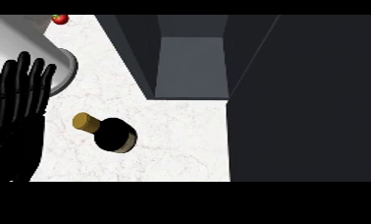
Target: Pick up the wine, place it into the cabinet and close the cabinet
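Observation:
The wine bottle is dark with a gold cap and stands on the white marble counter, seen from above with its neck toward the upper left. My left hand shows at the left edge, open with fingers pointing up, a little left of the bottle and apart from it. The dark cabinet lies ahead with its compartment open, grey inside. Its door swings out at the right. My right hand is out of sight.
A grey cylindrical container stands at the upper left, partly behind my left hand. A small red fruit sits at the counter's far left corner.

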